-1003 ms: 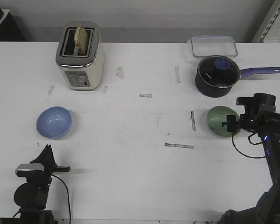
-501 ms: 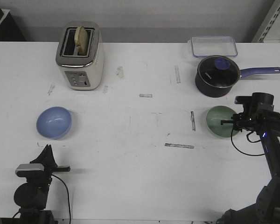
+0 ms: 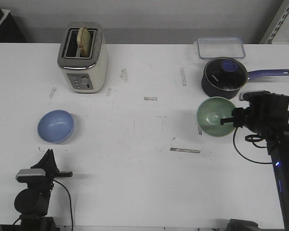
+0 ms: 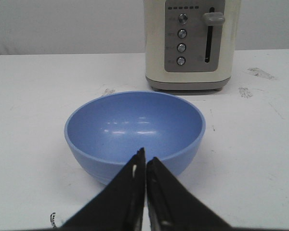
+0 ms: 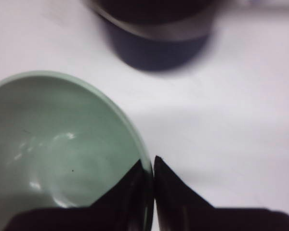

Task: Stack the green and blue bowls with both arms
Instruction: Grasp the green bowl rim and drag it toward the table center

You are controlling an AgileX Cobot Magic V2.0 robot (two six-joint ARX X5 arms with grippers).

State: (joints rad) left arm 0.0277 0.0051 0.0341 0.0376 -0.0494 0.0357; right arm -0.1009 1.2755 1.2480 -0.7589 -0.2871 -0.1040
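Our right gripper (image 3: 229, 120) pinches the green bowl (image 3: 215, 116) by its rim. Our left gripper (image 4: 145, 161), pressed together, sits just short of the blue bowl (image 4: 135, 127). With so thin a rim hold, we judge the green bowl could tilt or slip out.

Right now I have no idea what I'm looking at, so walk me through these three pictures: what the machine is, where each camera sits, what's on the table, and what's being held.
This is a two-armed robot at a white table. The wide picture looks forward over the table. The other two come from cameras on each wrist, looking past the black fingers.

On the table: a cream toaster with bread in it, a dark blue saucepan, a clear container behind it, and a blue bowl.

The right tool is shut on the rim of the green bowl; its wrist picture shows the fingers pinching that rim. The left tool is shut and empty, just short of the blue bowl.
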